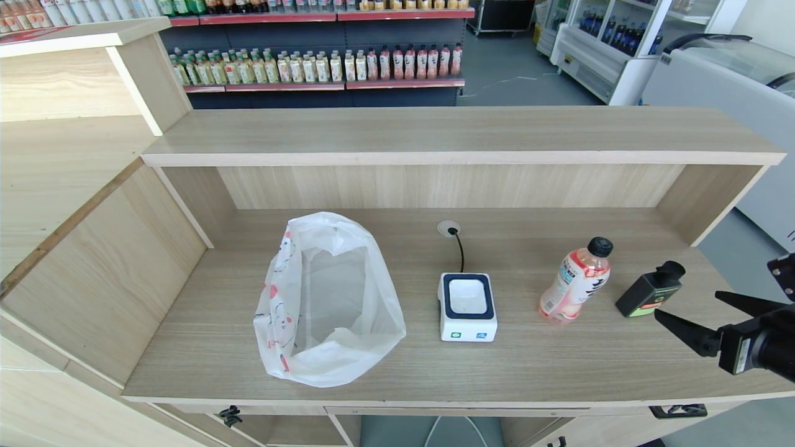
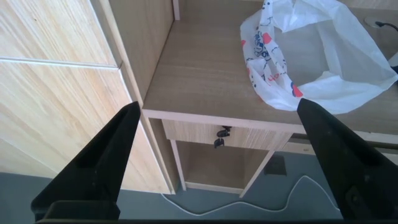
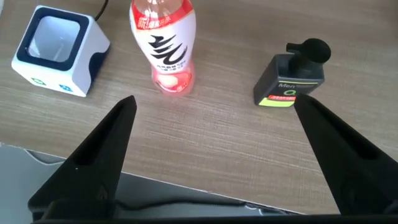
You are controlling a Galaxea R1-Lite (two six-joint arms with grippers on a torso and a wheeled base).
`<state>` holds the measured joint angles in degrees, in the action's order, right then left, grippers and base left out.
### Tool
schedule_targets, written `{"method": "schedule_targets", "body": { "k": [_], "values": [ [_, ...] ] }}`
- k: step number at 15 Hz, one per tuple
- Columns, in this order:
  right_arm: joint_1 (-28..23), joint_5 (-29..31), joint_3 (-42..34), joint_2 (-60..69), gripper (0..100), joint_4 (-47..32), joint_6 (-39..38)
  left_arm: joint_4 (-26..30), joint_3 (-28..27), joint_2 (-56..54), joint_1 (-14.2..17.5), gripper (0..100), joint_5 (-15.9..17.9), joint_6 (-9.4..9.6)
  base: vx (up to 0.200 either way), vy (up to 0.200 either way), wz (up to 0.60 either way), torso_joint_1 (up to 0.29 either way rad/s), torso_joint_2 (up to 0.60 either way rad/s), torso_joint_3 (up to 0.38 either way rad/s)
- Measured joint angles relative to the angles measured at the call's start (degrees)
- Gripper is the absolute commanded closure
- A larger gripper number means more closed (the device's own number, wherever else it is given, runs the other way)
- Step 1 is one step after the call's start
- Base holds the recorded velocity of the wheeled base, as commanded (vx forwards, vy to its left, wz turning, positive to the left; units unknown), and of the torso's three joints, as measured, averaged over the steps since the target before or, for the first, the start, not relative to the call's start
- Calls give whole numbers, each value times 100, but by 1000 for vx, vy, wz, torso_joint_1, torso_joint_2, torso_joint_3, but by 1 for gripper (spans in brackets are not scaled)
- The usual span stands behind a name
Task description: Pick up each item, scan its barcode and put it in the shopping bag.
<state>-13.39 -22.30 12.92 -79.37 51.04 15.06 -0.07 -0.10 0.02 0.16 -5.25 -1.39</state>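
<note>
A pink drink bottle [image 1: 574, 282] [image 3: 165, 40] with a black cap stands on the wooden counter [image 1: 559, 366], right of the white barcode scanner [image 1: 467, 307] [image 3: 56, 53]. A small black bottle [image 1: 650, 290] [image 3: 291, 78] with a green label stands further right. The white shopping bag [image 1: 329, 298] [image 2: 311, 56] lies open at the counter's left. My right gripper [image 1: 695, 316] [image 3: 217, 168] hovers open at the counter's right front edge, just short of both bottles. My left gripper [image 2: 217, 162] hangs open above and in front of the counter's left corner, holding nothing.
A raised shelf and side walls [image 1: 459, 180] enclose the counter at the back and sides. The scanner's black cable [image 1: 459, 248] runs to a hole in the counter. Drawers with keys [image 2: 219, 137] sit under the front edge. Store shelves of drinks [image 1: 323, 65] stand beyond.
</note>
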Motion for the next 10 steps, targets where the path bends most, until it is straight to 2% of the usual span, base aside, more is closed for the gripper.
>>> {"method": "schedule_targets", "body": {
  "k": [2,5,10],
  "values": [
    [-91,-80,17,-235,0,208,56,0,0,0,0,0,0,0,0,0,0,0,0,0],
    [-113,-156,-13,-781,0,956,106,0,0,0,0,0,0,2,0,0,0,0,0,0],
    [-69,-769,-149,-2124,0,2732,202,0,0,0,0,0,1,0,0,0,0,0,0,0]
  ]
}}
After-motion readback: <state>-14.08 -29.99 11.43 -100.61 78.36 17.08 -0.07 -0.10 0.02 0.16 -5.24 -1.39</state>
